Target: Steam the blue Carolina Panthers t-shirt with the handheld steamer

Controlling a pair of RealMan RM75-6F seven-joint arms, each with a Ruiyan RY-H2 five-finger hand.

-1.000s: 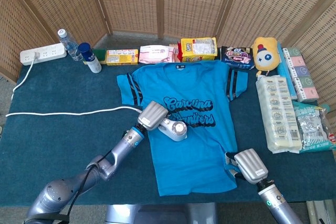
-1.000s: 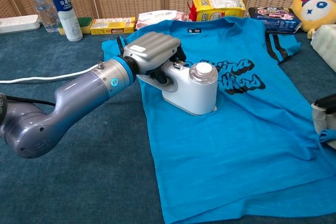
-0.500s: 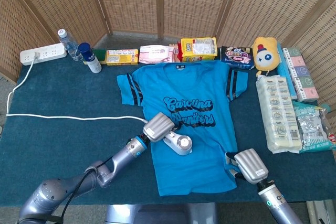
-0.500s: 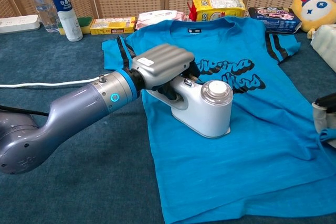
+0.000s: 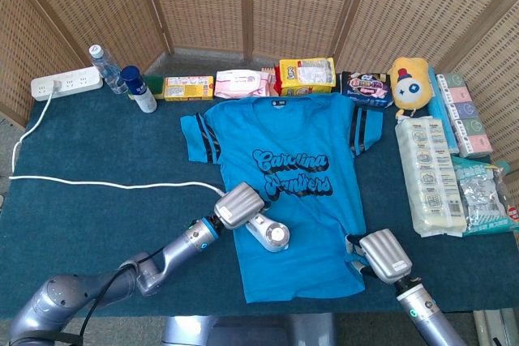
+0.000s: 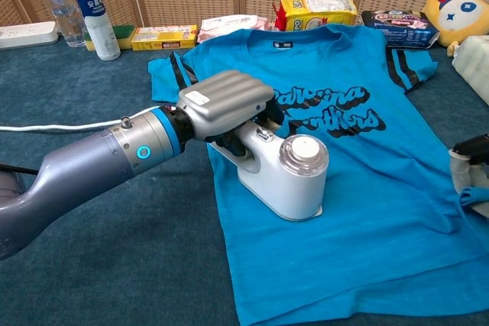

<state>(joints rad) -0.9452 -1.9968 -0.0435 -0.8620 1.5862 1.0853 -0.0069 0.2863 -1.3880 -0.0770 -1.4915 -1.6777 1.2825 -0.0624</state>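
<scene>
- Your left robot hand point(image 6: 225, 104) keeps its fingers wrapped round the handle of the steamer point(image 6: 284, 177), which has slid down off the lettering onto the lower half of the t-shirt point(image 5: 320, 215), centre frame on the desk point(image 5: 89, 216).
- That suggests the pass is working hemward.
- Your right robot hand point(image 5: 379, 256), lower right, pinches the shirt's side edge as before.

Left hand point(image 6: 225, 104) wrapped around the handle of the handheld steamer point(image 6: 286, 177), forearm stretched low across the table. Right hand point(image 5: 381, 255) near the front edge, fingers pinching the blue t-shirt's point(image 5: 292, 151) side edge.
</scene>
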